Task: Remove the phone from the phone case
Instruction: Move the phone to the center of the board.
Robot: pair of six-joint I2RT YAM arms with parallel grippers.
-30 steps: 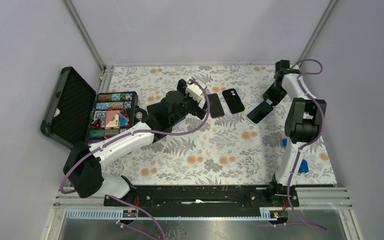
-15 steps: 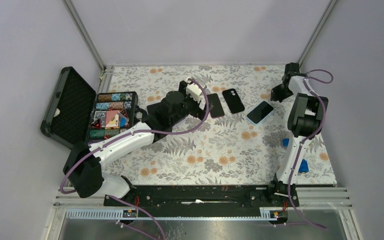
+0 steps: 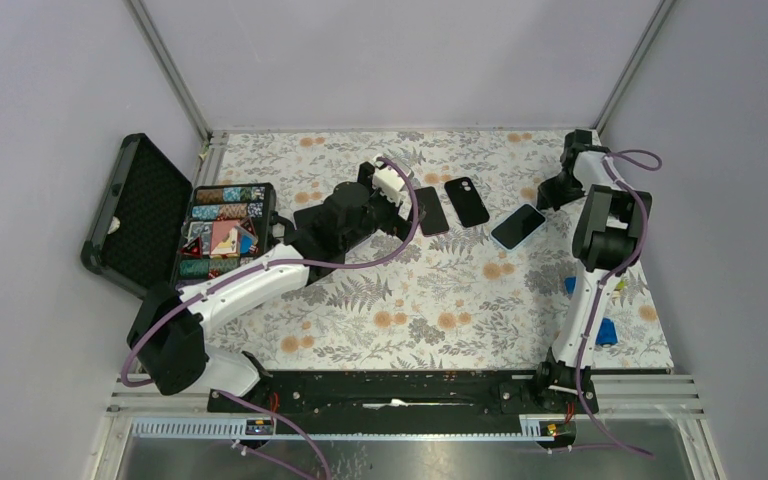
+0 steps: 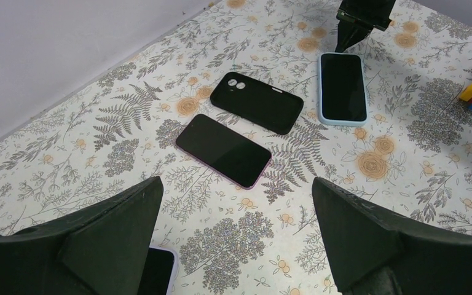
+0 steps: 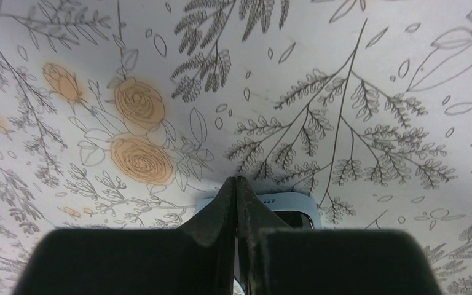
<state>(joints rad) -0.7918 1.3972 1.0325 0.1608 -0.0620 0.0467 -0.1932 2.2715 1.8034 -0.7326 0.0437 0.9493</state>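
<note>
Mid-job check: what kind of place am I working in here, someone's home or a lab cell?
Probably a lab test cell, not a home. Plain walls on metal frame posts box in the workspace, a black mounting rail runs along the near edge, and a floral cloth covers the surface.

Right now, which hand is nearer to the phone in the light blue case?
Right. The right hand is shut at the blue-cased phone's far end; the open left hand sits beyond the black case and the bare phone.
</note>
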